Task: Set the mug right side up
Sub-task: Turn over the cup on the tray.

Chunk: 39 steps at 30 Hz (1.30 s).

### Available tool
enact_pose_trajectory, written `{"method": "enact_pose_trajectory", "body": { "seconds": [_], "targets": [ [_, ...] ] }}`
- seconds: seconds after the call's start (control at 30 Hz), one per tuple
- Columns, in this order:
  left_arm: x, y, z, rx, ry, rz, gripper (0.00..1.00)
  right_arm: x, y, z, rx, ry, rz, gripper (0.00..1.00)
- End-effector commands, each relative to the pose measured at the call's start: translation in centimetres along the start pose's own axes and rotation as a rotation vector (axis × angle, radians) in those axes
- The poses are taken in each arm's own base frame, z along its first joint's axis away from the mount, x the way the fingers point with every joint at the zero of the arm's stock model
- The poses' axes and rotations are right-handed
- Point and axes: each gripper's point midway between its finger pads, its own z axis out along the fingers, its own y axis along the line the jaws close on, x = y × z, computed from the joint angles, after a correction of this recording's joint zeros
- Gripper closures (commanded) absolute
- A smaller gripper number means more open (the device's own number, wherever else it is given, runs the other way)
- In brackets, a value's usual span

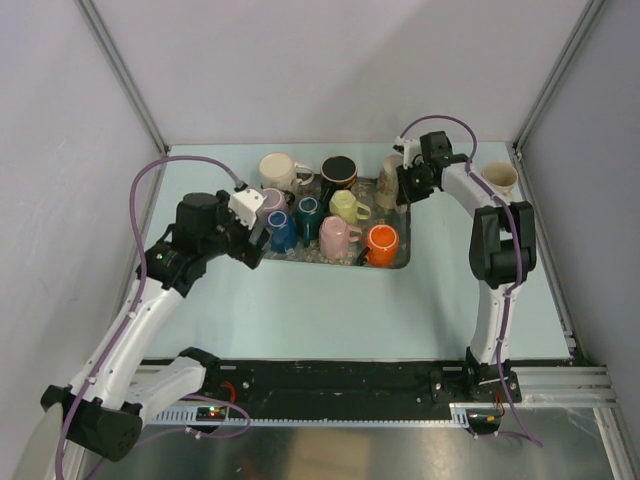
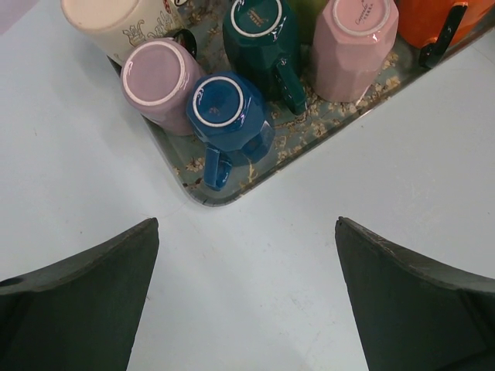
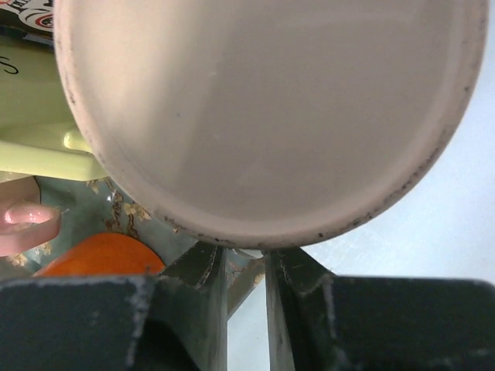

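Observation:
A tan mug (image 1: 390, 181) stands upside down at the far right corner of the flowered tray (image 1: 400, 263). Its speckled base (image 3: 263, 108) fills the right wrist view. My right gripper (image 1: 407, 185) is at this mug's side. Its fingers (image 3: 207, 270) stand a narrow gap apart, their tips hidden under the base rim, closed on what looks like the mug's handle. My left gripper (image 2: 247, 224) hangs wide open over bare table just in front of the tray's near left corner (image 2: 209, 199), holding nothing.
The tray holds several more upturned mugs: blue (image 2: 228, 112), lilac (image 2: 158, 77), dark green (image 2: 263, 35), pink (image 2: 356, 46) and orange (image 1: 381, 243). A cream mug (image 1: 500, 178) stands upright on the table right of the tray. Grey walls close in on both sides.

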Motion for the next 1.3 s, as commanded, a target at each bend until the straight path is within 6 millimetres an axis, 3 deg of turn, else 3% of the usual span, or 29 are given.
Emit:
{"method": "enact_pose_trajectory", "body": {
  "seconds": [0.0,0.2,0.4,0.6,0.77,0.97,1.17,1.27],
  "targets": [
    [-2.8,0.6,-1.0,-0.002,-0.085,0.09,0.0,-2.3,-1.3,-2.4,-0.011,-0.076,0.061,1.0],
    [-4.4,-0.2,-1.0,0.055,-0.141,0.193,0.0,-6.0,0.2,-8.3,-0.191,-0.208,0.13,1.0],
    [-6.9,-0.8,-0.6,0.081,-0.197,0.242,0.0,-8.1,4.2,-13.2,-0.421,-0.303,0.151,1.0],
    [-8.8,-2.5,-0.2,0.102,-0.241,0.411,0.0,-9.8,7.0,-18.0,-0.565,-0.382,0.209,1.0],
    [-9.7,-4.1,0.6,0.117,-0.284,0.522,0.0,-9.6,8.3,-19.0,-0.641,-0.376,0.332,1.0],
    [-11.3,-5.7,1.4,0.078,-0.378,0.492,0.0,-10.7,9.0,-20.3,-0.682,-0.395,0.525,1.0],
    [-15.4,-6.4,1.8,-0.119,-0.583,0.465,0.0,-12.8,10.6,-21.7,-0.609,-0.426,0.653,1.0],
    [-17.5,-6.6,2.3,-0.189,-0.629,0.455,0.0,-14.4,11.6,-23.4,-0.58,-0.475,0.709,1.0]
  ]
}}
